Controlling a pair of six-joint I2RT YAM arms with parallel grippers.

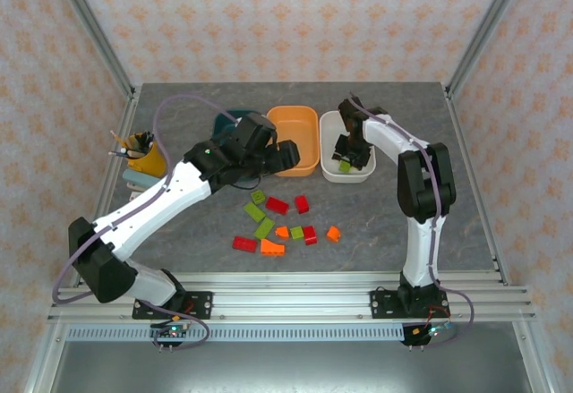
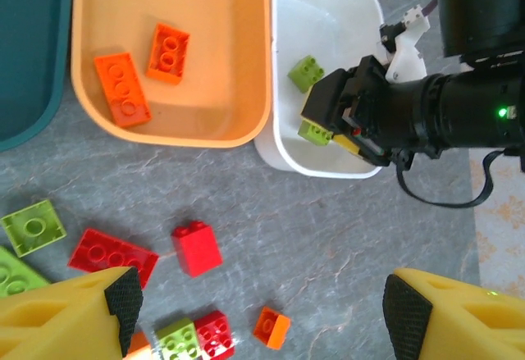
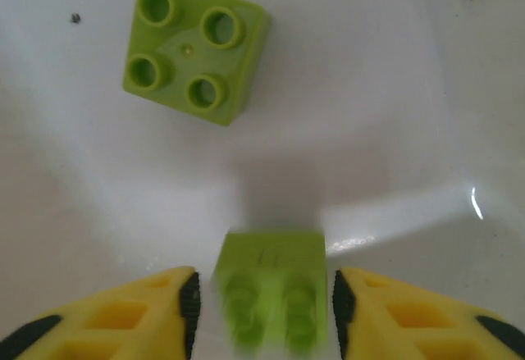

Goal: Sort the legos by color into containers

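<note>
White tub: the right gripper hangs inside, fingers parted slightly wider than the blurred lime brick between them. A second lime brick lies just beyond the tips. The left gripper, fingers wide apart, hovers over the table — small orange brick between its tips, red brick just ahead.
</note>
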